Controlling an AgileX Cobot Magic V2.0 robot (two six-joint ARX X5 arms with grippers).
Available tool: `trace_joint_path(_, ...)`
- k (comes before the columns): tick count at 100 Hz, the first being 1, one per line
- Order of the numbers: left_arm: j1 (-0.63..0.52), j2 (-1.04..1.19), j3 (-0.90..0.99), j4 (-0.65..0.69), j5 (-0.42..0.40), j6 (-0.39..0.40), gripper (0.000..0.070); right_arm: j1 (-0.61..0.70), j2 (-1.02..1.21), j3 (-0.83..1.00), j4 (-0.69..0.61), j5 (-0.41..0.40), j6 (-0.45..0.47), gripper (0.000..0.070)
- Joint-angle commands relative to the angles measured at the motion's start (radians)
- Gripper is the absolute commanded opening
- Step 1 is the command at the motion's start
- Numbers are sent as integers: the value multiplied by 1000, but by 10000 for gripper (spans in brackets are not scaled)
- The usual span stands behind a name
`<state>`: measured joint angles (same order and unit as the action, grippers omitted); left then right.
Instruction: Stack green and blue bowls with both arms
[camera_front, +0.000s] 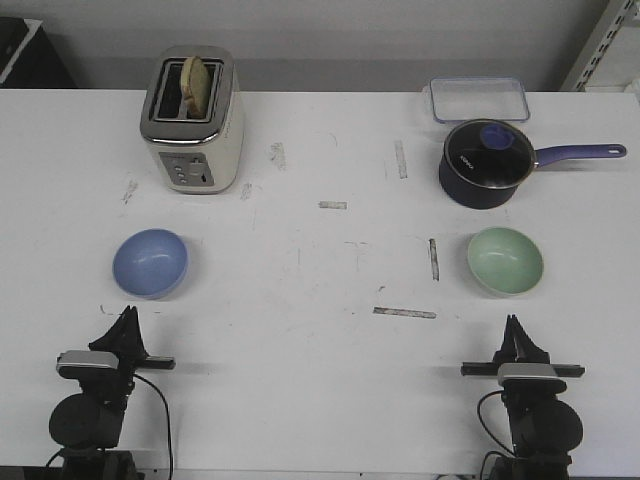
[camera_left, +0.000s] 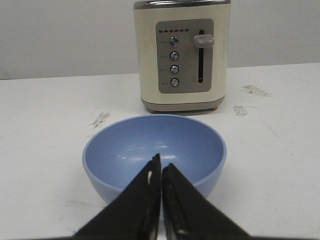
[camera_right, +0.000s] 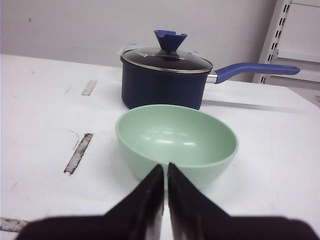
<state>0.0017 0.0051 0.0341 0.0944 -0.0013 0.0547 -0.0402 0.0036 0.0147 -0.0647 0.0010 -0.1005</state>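
The blue bowl (camera_front: 150, 263) stands upright on the left of the white table; it fills the middle of the left wrist view (camera_left: 154, 150). The pale green bowl (camera_front: 505, 261) stands upright on the right and shows in the right wrist view (camera_right: 176, 141). My left gripper (camera_front: 128, 314) is shut and empty, just short of the blue bowl's near rim (camera_left: 161, 162). My right gripper (camera_front: 514, 322) is shut and empty, just short of the green bowl (camera_right: 165, 166). Both arms sit at the table's front edge.
A cream toaster (camera_front: 192, 122) with a slice of bread stands behind the blue bowl. A dark navy lidded saucepan (camera_front: 487, 164) stands behind the green bowl, its handle pointing right. A clear plastic container (camera_front: 479, 99) lies at the back right. Tape marks dot the table (camera_front: 320, 300).
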Motion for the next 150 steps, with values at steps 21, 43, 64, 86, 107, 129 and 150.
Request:
trace_joint_path(21,0,-1,-21,11,0,5,1,1,-2,-2,60,0,11,6)
trace_joint_path(43,0,-1,-21,11,0,5,1,1,-2,81,223,0,74,6)
trace_joint_path(64,0,-1,-21,11,0,5,1,0,101,374,152,39,74,6)
trace_joint_path(86,0,-1,-21,11,0,5,1,0,432,767,-137,52,73,104)
trace_joint_path(107,0,-1,-21,11,0,5,1,0,743,1041,-440,51,73,344)
trace_joint_path(129,0,-1,-21,11,0,5,1,-56,1004,1130,-609,50,42,596)
trace_joint_path(150,0,-1,-21,11,0,5,1,-170,1206,1130,-651,-21,21,592)
